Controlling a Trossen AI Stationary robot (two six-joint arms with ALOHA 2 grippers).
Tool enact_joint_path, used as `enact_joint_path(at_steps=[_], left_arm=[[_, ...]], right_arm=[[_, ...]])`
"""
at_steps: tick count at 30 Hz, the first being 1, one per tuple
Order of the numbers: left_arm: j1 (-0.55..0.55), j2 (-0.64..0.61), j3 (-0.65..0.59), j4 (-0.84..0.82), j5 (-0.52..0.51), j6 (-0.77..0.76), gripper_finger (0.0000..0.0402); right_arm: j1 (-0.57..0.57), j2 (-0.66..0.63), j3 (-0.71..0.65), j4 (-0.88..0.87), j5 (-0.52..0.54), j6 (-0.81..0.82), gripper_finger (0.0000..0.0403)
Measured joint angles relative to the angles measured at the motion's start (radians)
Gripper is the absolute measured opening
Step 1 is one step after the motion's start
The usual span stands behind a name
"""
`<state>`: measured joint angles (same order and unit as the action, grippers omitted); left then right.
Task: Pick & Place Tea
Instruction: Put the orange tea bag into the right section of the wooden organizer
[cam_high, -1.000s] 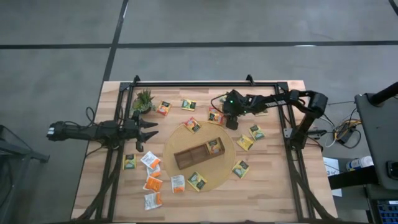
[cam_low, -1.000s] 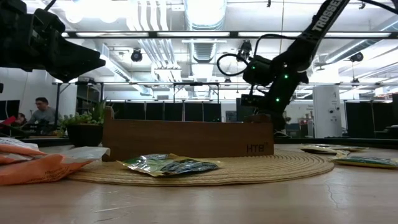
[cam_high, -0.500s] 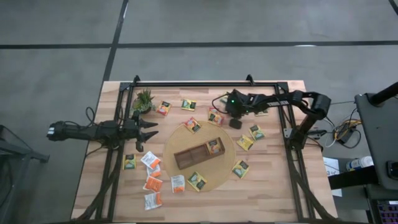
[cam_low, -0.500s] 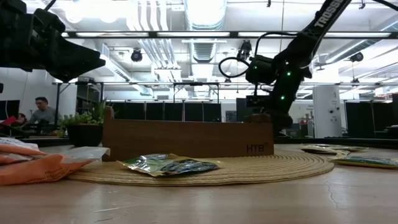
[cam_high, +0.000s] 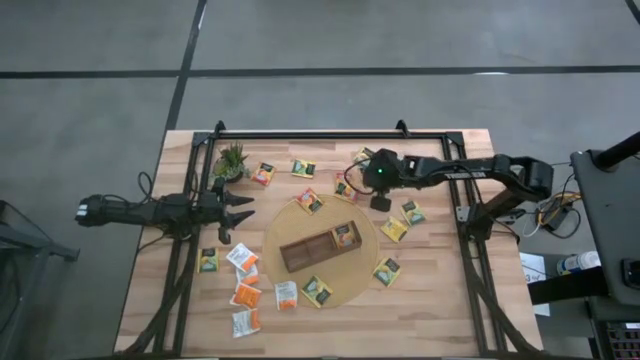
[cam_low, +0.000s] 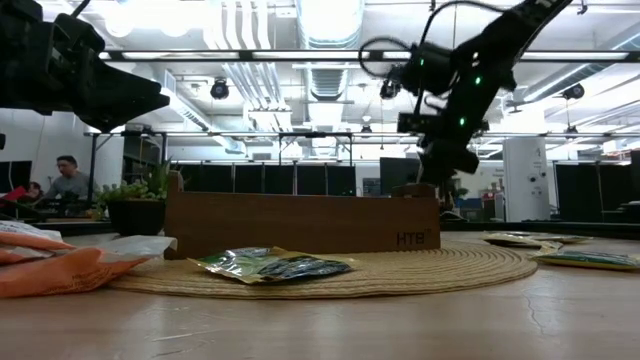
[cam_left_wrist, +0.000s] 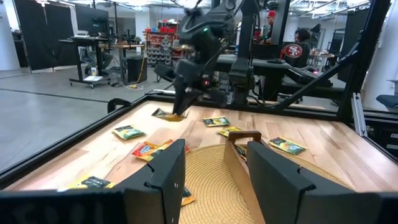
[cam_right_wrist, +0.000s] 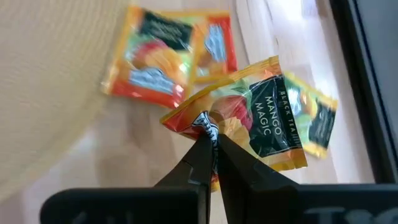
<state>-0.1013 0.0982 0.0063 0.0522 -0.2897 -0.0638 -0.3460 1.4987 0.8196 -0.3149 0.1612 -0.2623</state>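
Observation:
Small tea sachets lie flat on the wooden table around a round woven mat, which carries the brown divided tray. One yellow-orange sachet with a dark panel is off the table in my right gripper, which is shut on it just beyond the mat's far right rim. Another sachet rests in the tray's right compartment. My left gripper waits open at the table's left side, pointing level toward the tray. My right gripper pinches the sachet's crumpled edge between its two fingertips. The fingers slant down at it from above and from the table's right. The sachet is lifted clear of the table, hangs tilted below the fingers and is bent at the pinch.
A small green potted plant stands at the far left corner. A black frame runs round the table's edges. Right below the held sachet, two more sachets lie on the wood. Several orange and white ones cluster near left.
My right gripper has risen from the table's far right part, carrying the sachet up off the wood, and its wrist has tipped and rolled a little. The other sachets, the tray and my left arm have kept still.

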Motion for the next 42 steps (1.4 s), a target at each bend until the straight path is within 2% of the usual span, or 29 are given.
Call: enact_joint_path(at_steps=[9, 20, 27, 34, 42], left_arm=[[0.000, 0.000, 0.000, 0.000, 0.000, 0.000, 0.0165], [0.000, 0.000, 0.000, 0.000, 0.000, 0.000, 0.0165], [0.000, 0.000, 0.000, 0.000, 0.000, 0.000, 0.0165], [0.000, 0.000, 0.000, 0.000, 0.000, 0.000, 0.0165], [0.000, 0.000, 0.000, 0.000, 0.000, 0.000, 0.0165]], right_arm=[[0.122, -0.064, 0.001, 0.003, 0.071, 0.054, 0.0013], [0.248, -0.068, 0.009, 0.003, 0.131, 0.146, 0.0013], [0.330, -0.069, 0.009, -0.008, 0.137, 0.258, 0.0013], [0.466, -0.069, 0.009, -0.042, 0.264, 0.364, 0.0013], [0.571, -0.069, 0.023, -0.043, 0.288, 0.456, 0.0013]])
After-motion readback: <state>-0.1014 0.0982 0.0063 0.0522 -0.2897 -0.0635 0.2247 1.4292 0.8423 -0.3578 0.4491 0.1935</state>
